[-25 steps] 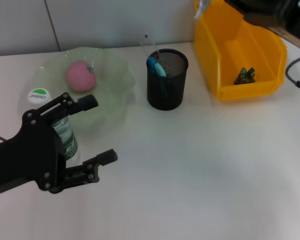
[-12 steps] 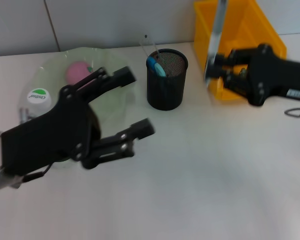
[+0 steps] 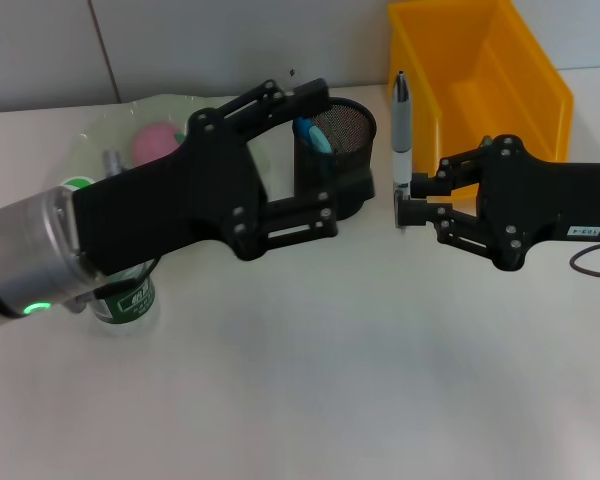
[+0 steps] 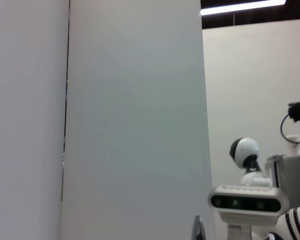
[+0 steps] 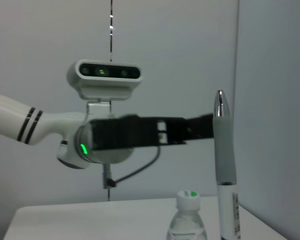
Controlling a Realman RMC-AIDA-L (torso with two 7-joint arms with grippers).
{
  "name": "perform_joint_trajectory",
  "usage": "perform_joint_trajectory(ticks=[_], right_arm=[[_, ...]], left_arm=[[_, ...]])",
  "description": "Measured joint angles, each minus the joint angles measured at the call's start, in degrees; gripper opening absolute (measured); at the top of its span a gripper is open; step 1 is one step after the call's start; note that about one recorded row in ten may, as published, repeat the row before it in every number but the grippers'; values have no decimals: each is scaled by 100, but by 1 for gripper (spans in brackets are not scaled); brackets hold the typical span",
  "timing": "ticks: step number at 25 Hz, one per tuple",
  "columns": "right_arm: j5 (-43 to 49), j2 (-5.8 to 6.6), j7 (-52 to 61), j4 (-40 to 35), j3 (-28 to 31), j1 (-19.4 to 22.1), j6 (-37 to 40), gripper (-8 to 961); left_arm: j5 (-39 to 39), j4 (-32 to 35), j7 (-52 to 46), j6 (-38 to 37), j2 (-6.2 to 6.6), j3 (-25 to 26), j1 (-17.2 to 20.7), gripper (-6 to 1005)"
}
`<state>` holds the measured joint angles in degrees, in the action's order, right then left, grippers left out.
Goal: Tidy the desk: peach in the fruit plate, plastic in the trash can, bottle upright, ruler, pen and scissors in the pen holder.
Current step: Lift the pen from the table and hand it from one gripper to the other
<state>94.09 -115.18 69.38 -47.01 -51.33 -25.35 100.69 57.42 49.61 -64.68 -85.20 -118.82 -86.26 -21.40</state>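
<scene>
My right gripper (image 3: 412, 200) is shut on a grey pen (image 3: 400, 125), held upright just right of the black mesh pen holder (image 3: 352, 125); the pen (image 5: 225, 165) also shows in the right wrist view. Blue scissors handles (image 3: 315, 137) stick out of the holder. My left gripper (image 3: 328, 160) is open in front of the holder, its arm crossing the green fruit plate (image 3: 115, 125). The pink peach (image 3: 152, 140) lies in that plate. An upright bottle (image 3: 130, 300) with a green label stands at the left. The plastic and the ruler are hidden.
The yellow trash can (image 3: 480, 70) stands at the back right, behind my right arm. A grey wall runs along the desk's far edge. The bottle's cap (image 5: 189, 196) shows in the right wrist view, with my left arm (image 5: 140, 132) beyond it.
My left arm has swung up and to the right, from the bottle to the pen holder. The right gripper has carried the pen left, away from the trash can.
</scene>
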Motion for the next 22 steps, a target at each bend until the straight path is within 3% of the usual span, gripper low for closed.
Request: perform_joint_trajectory(ticks=[4,12,22], right_arm=[[27,-14,131,-3,-10,-32,32,237],[235,-153,187,-58,-18,-143,52,246],[303,-158,244,-115,-17,-162,44,256]], left_arm=[[-11,151,-5,274,0,-187,-28,824],[2,289,-18,576,-3,-376,-119,823],[0,277,-20,634,8,-378,-127,823]])
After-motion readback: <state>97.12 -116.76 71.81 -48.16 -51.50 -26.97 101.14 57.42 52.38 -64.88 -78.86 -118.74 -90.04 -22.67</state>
